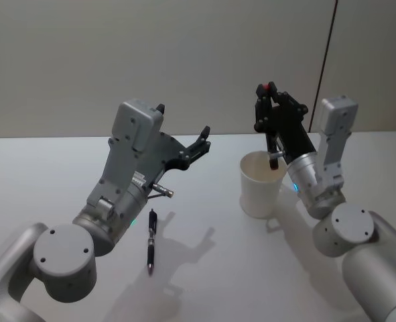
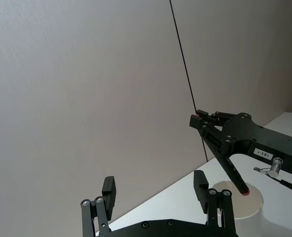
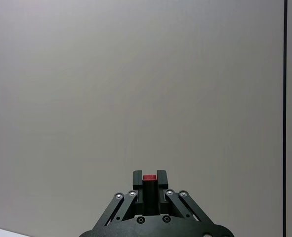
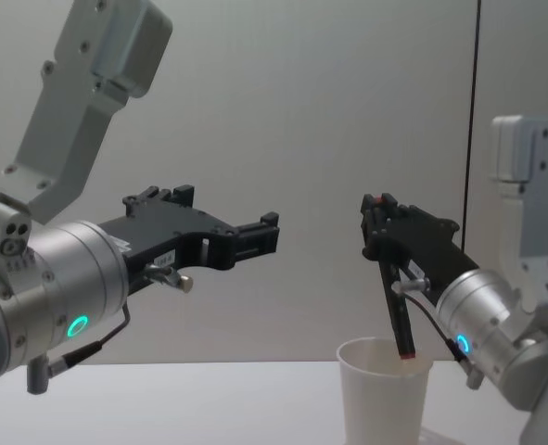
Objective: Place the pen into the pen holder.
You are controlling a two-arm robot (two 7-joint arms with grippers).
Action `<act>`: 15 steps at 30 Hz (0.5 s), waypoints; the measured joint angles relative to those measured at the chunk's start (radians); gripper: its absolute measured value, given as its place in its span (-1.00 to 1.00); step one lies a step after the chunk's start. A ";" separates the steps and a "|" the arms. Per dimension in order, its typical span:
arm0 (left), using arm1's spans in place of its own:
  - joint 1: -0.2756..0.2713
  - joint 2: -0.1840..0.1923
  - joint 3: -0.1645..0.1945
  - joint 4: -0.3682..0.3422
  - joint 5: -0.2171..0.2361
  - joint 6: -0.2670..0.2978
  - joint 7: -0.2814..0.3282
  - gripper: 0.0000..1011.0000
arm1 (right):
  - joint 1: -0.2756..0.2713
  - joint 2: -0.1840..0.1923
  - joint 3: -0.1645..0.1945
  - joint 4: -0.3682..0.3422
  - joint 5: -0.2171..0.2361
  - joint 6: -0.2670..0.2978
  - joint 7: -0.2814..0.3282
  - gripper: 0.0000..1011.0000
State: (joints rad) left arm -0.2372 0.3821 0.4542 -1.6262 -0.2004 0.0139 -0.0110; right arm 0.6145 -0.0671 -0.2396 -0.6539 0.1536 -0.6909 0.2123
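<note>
The right claw (image 1: 267, 89) is pressed together on the red-capped top of the pen (image 4: 396, 306). The pen hangs down at a slant below it, its lower tip at the mouth of the white paper cup (image 1: 260, 191) standing on the tabletop (image 1: 204, 282). The left claw (image 1: 182, 119) hovers spread and holding nothing, well apart from the cup. A second pen (image 1: 151, 241) lies flat beside the left arm.

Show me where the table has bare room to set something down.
Bare table lies between the lying pen and the paper cup, and in front of both, between the arms. Crowded: the cup, where the right tool holds a second pen at its mouth; the open left tool hangs above the left side.
</note>
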 joint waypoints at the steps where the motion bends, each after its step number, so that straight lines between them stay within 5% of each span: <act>1: 0.000 0.000 0.000 0.000 0.000 0.000 0.000 0.99 | 0.001 -0.001 0.000 0.009 0.002 -0.008 0.001 -0.70; 15: 0.000 0.000 0.000 0.000 0.000 0.000 0.000 0.99 | 0.016 -0.015 -0.006 0.096 0.019 -0.089 0.018 -0.70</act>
State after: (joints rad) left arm -0.2372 0.3821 0.4542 -1.6262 -0.2004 0.0139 -0.0110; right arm 0.6303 -0.0823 -0.2452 -0.5577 0.1727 -0.7795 0.2300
